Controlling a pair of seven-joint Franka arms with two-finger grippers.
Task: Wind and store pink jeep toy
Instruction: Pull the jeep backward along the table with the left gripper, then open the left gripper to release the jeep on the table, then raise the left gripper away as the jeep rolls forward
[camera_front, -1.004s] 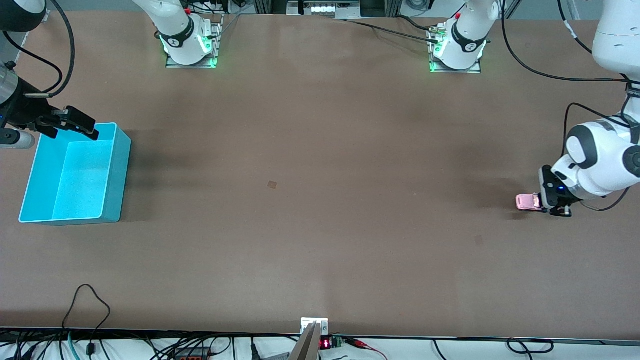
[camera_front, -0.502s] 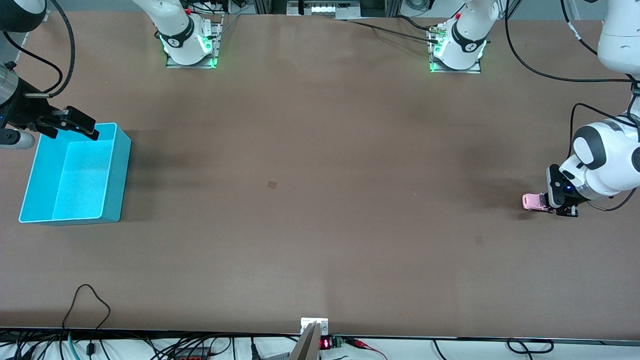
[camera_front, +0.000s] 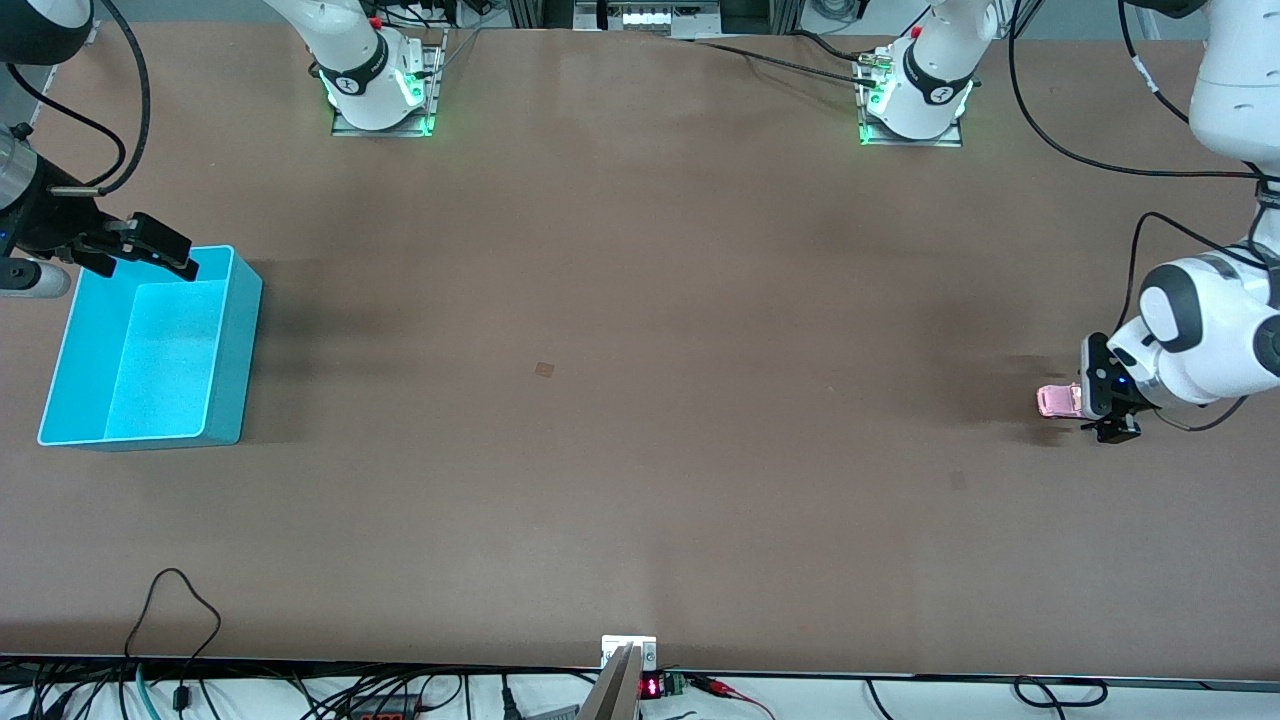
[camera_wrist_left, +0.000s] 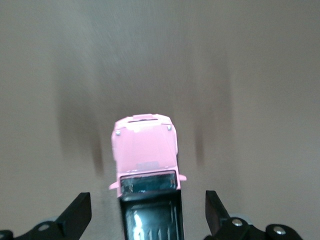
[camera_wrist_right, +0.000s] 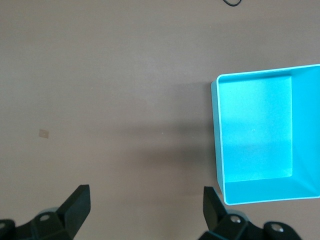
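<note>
Brown tabletop (camera_front: 640, 400), with your bin at the right arm's end and the jeep at the left arm's end.

You see the right gripper (camera_front: 150, 245) waiting over the rim of the turquoise bin (camera_front: 232, 340), its fingers (camera_wrist_right: 75, 202) spread wide. Toward the left arm's end, the pink jeep toy (camera_front: 1058, 401) sits on the table, and your left gripper (camera_wrist_left: 147, 215) is low over it with fingers (camera_wrist_left: 77, 215) parted on either side of the black roof, not touching it.
</note>
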